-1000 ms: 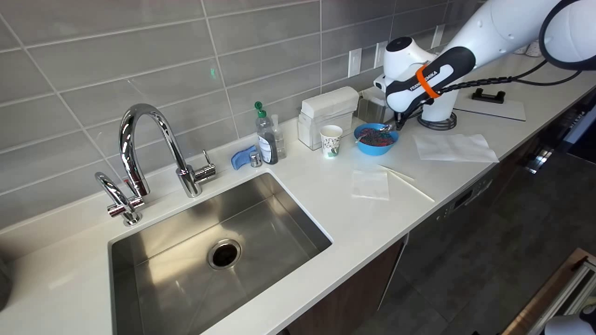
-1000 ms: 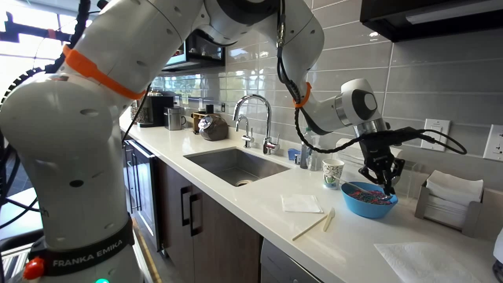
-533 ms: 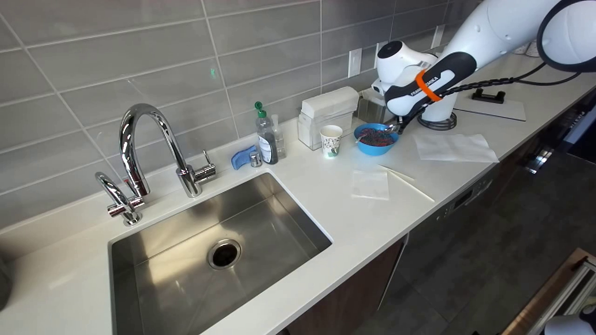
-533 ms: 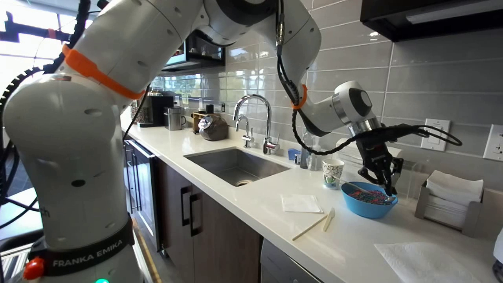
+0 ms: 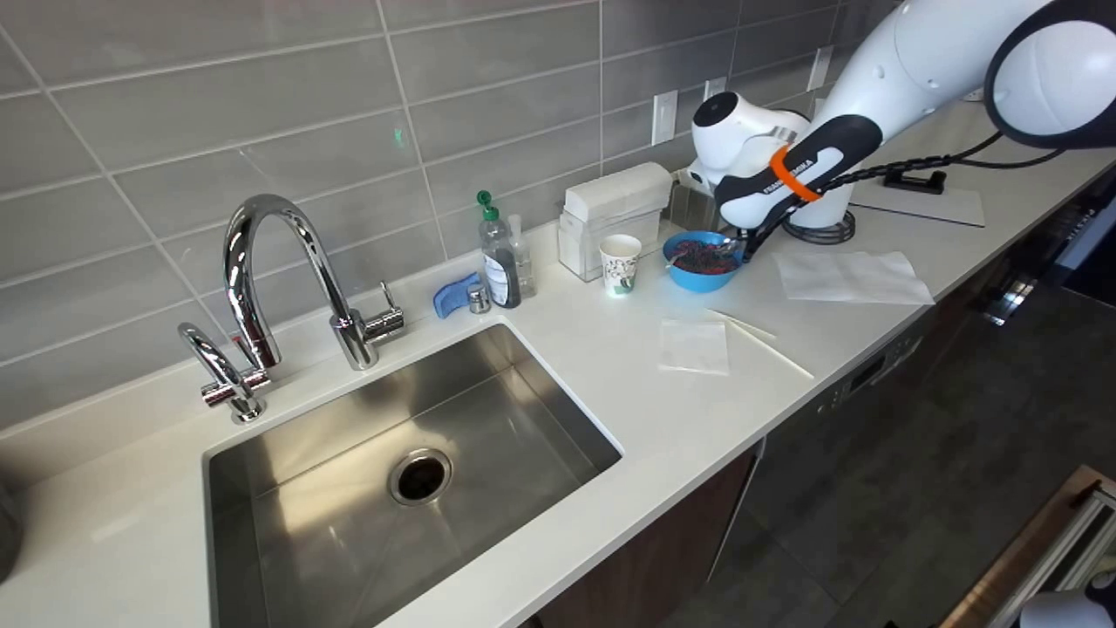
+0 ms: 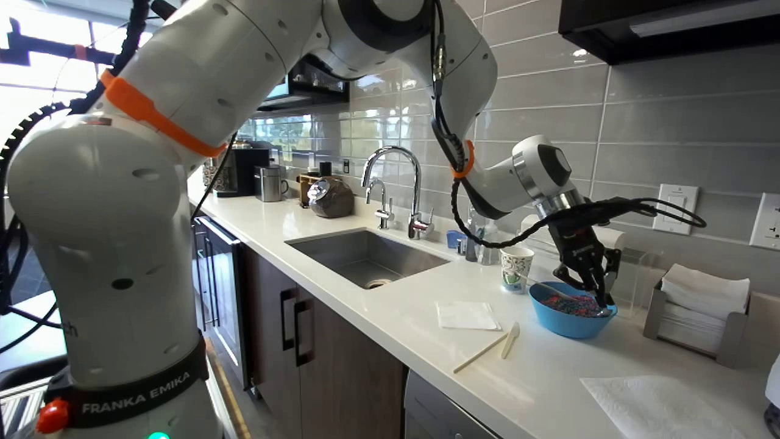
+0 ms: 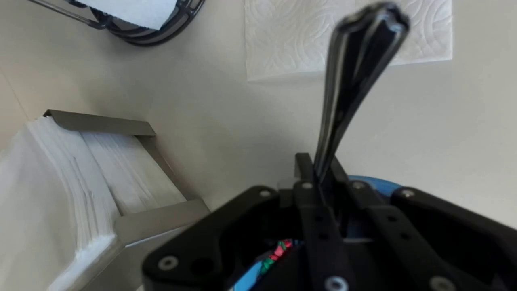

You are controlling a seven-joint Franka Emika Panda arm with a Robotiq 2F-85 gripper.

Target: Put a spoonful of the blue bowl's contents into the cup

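At the rim of the blue bowl (image 6: 567, 324) on the table (image 6: 408, 305), our pincer (image 7: 320, 167) clamps a metal spoon (image 7: 345, 85), apparently to scoop the colored bits (image 6: 573, 306) inside, and we next need a level lift toward the white cup (image 6: 515, 263) nearby.

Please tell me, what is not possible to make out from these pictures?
Paper cup: inside bottom, hidden by its own wall in both exterior views.
Metal utensil: any load on its head, too small in both exterior views, hidden by the gripper in the wrist view.
Colourful bits: too small to identify in both exterior views.
Paper towel roll: cut off by the wrist view's top edge.
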